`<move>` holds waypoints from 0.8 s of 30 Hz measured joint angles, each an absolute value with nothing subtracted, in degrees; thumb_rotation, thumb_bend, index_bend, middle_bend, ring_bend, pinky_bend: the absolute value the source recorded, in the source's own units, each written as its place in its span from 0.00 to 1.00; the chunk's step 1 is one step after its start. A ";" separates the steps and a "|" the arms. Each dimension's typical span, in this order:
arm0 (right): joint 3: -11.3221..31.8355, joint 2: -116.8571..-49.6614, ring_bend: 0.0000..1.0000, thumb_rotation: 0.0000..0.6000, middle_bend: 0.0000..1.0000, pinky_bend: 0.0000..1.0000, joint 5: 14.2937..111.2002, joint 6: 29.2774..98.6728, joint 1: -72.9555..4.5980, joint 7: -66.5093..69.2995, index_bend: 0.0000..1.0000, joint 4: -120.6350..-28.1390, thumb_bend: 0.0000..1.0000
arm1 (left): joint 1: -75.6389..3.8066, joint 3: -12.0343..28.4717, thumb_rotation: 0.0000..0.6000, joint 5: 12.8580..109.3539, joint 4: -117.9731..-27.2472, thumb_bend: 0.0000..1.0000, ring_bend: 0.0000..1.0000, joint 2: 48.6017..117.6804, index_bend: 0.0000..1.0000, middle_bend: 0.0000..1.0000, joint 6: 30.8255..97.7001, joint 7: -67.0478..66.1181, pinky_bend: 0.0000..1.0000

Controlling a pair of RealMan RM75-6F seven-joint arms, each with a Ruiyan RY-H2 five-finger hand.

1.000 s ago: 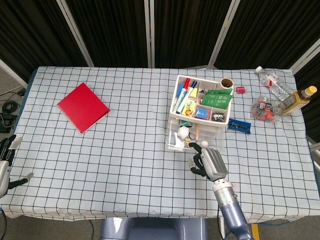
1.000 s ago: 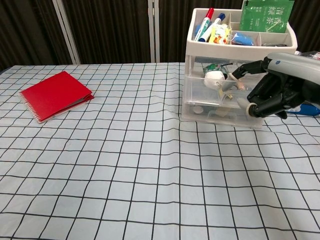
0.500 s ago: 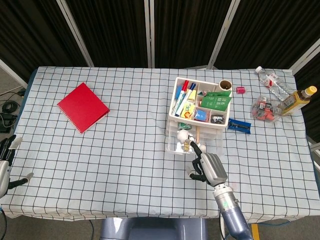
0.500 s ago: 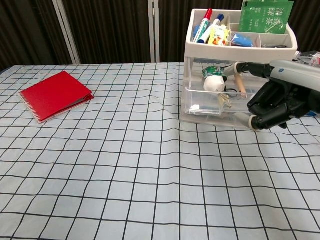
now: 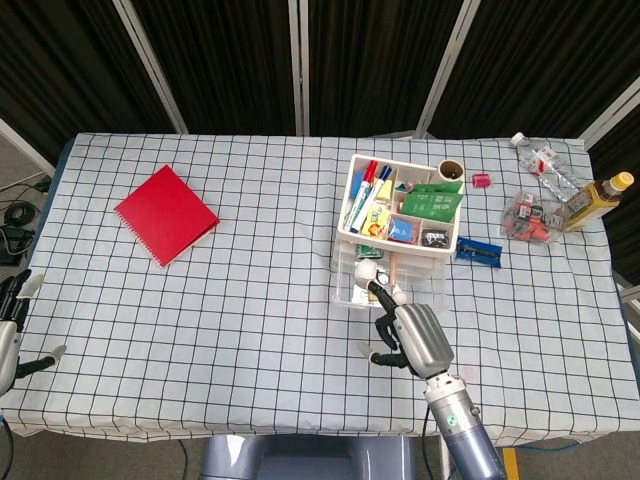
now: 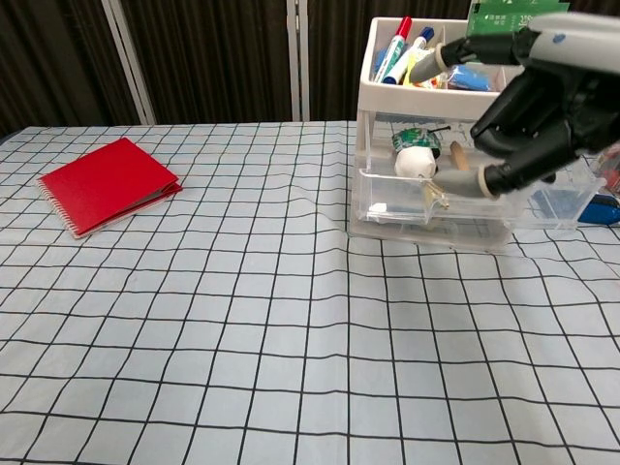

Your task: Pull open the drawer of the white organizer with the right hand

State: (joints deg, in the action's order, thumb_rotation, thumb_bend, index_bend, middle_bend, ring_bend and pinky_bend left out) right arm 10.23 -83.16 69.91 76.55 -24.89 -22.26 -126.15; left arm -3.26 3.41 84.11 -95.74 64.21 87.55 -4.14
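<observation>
The right hand [image 6: 542, 102] has its fingers [image 6: 465, 182] apart with nothing in them. Just behind the fingers the drawer [image 6: 431, 203] sticks out of the white organizer [image 5: 400, 215] on the counter [image 5: 250, 290]. The left hand [image 5: 12, 330] fingers are apart

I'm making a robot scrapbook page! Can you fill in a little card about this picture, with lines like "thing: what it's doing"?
right hand: raised in front of the white organizer, fingers apart, holding nothing that shows
drawer: pulled out, small items inside
organizer top: pens and a green packet in its compartments
left hand: off the table's left edge, fingers apart
red notebook: flat on the checked cloth, far left of the organizer
bottles: at the table's right edge
</observation>
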 measured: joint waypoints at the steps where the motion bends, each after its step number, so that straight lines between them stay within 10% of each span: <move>1: 11.17 -83.08 0.99 1.00 0.99 0.79 69.04 76.59 -25.45 -23.74 0.27 -126.57 0.13 | -3.23 3.42 1.00 84.17 -95.74 0.00 0.00 64.19 0.00 0.00 87.63 -4.08 0.00; 11: 20.60 -80.31 1.00 1.00 1.00 0.86 52.84 73.82 -35.64 -39.10 0.44 -127.68 0.05 | -3.10 3.60 1.00 84.40 -95.52 0.00 0.00 64.13 0.00 0.00 88.13 -3.54 0.00; 24: 20.06 -78.64 1.00 1.00 1.00 0.86 44.97 70.73 -47.31 -53.06 0.47 -121.12 0.04 | -3.14 3.80 1.00 84.06 -95.26 0.00 0.00 64.09 0.00 0.00 87.95 -3.11 0.00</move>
State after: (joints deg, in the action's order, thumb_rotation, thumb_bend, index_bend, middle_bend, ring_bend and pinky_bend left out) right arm 20.06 -78.64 44.97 70.73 -47.31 -53.06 -121.12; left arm -3.14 3.80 84.06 -95.26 64.09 87.95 -3.11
